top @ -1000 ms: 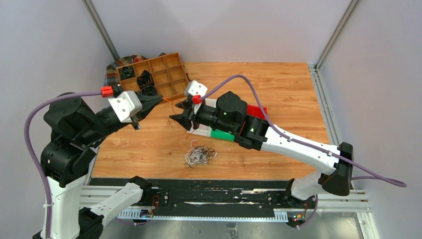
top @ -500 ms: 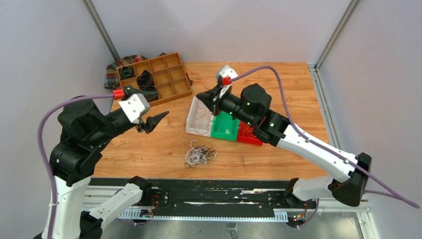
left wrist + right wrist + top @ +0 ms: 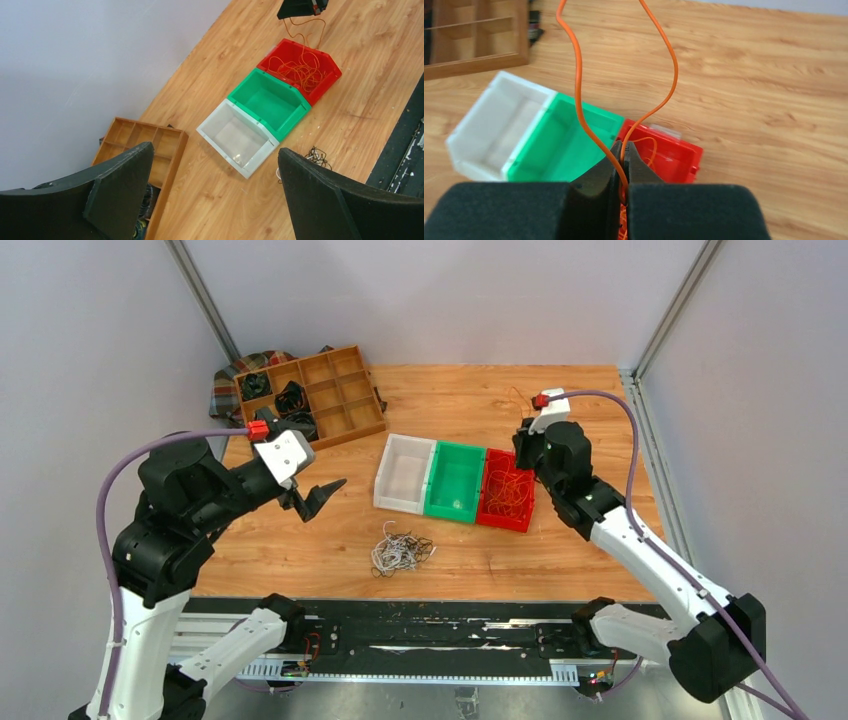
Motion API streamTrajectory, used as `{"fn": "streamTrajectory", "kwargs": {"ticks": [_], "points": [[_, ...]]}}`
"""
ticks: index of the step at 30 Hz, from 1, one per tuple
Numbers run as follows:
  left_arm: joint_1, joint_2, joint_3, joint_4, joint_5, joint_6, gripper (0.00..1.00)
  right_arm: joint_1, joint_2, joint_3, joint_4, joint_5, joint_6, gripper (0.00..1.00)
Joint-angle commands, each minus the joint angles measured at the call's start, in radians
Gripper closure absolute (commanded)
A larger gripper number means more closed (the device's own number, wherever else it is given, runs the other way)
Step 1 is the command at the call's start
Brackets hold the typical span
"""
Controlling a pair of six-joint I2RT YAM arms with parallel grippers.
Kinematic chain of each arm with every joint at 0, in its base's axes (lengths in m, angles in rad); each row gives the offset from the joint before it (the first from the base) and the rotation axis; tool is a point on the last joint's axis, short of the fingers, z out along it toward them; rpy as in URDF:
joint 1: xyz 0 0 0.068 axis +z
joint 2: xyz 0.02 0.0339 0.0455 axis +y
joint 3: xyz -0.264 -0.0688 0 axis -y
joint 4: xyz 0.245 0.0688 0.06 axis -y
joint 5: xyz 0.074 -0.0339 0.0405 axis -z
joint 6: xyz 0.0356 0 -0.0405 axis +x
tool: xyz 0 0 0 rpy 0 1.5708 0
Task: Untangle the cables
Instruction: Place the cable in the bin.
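Orange cable (image 3: 576, 90) is pinched in my tightly closed right fingers (image 3: 616, 161) above the red bin (image 3: 503, 524). My left fingers (image 3: 322, 492) gape, empty. On the worktop (image 3: 450, 400), the tangle (image 3: 400, 550) looks light, limp and snag-prone, so I'd grab a loose end.

Left fingers (image 3: 117, 190): shut before, now spread wide and a little lower.
Right fingers (image 3: 596, 182): swung from the middle of the desk (image 3: 450, 560) to the far side of the red bin (image 3: 505, 523), now pinched on the orange cable (image 3: 576, 75).
Orange cable: now trails down into the red bin.
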Motion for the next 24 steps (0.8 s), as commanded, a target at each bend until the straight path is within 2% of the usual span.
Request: {"fn": "streamTrajectory", "kwargs": {"ticks": [1,11,18,24], "points": [[-0.004,-0.006,-0.003,-0.005,0.002,-0.004,0.01,-0.070,0.026,-0.022,0.053,0.036,0.052,0.99],[-0.005,-0.015,-0.003,-0.021,-0.001,0.012,0.01,-0.079,0.153,-0.045,0.096,0.094,0.099,0.99],[-0.005,-0.014,-0.005,-0.020,-0.001,0.023,0.02,-0.081,0.235,-0.019,-0.078,0.107,0.322,1.00],[-0.004,-0.012,-0.002,-0.020,0.004,0.024,0.02,-0.080,0.300,-0.045,-0.130,0.088,0.409,0.99]]}}
